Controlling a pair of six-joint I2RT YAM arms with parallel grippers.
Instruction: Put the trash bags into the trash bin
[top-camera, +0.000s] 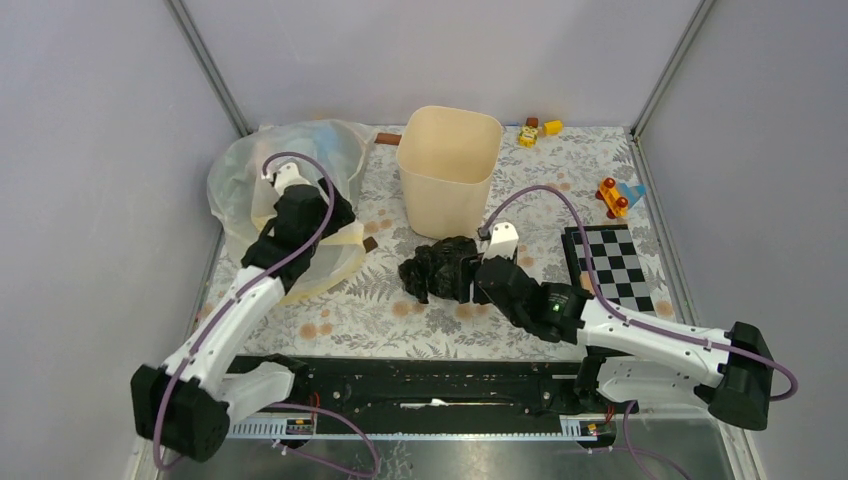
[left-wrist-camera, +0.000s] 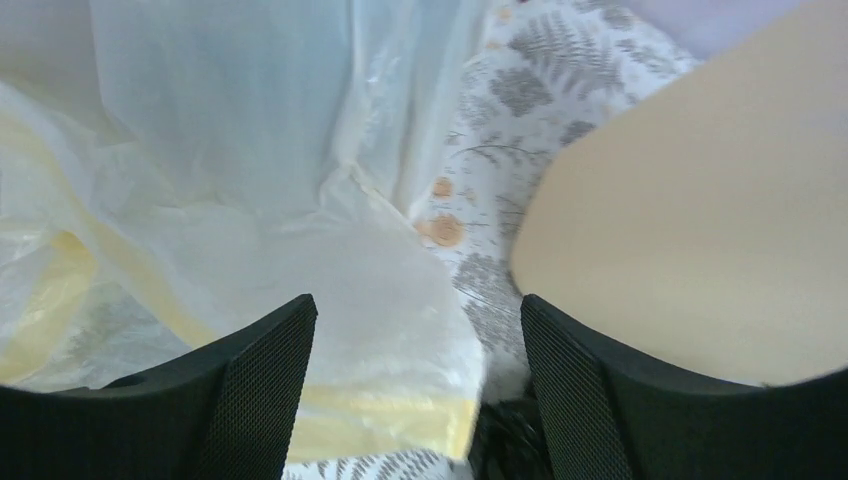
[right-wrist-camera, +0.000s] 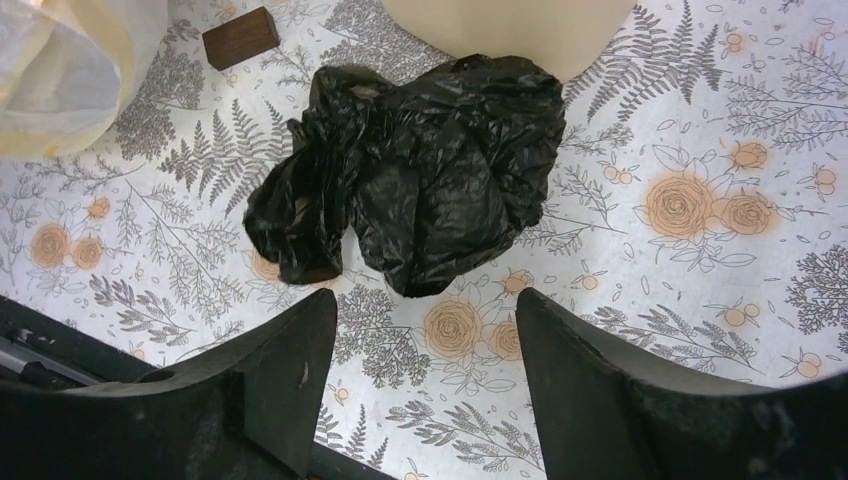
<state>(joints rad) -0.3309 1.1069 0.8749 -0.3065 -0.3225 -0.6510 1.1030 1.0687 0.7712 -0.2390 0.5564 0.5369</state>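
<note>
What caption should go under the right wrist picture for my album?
Open right gripper hovers over the crumpled black trash bag lying on the flowery tablecloth beside the beige bin.

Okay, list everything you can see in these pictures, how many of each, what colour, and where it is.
black trash bag: one, glossy black, crumpled on the cloth just in front of the bin
trash bin: one, cream-beige, upright, back middle
translucent bag: one, whitish-yellow, bulging, back left
brown blocks: two, brown, one left of the bin's rim, one by the translucent bag's near edge
yellow toys: two, yellow, back edge right of the bin
red toy: one, red-orange beside a blue piece, right side
checkerboard: one, black and white, right side
tablecloth: one, white with a fern and flower print
left hand: one, black, open, over the translucent bag
right hand: one, black, open, above the black trash bag
</note>
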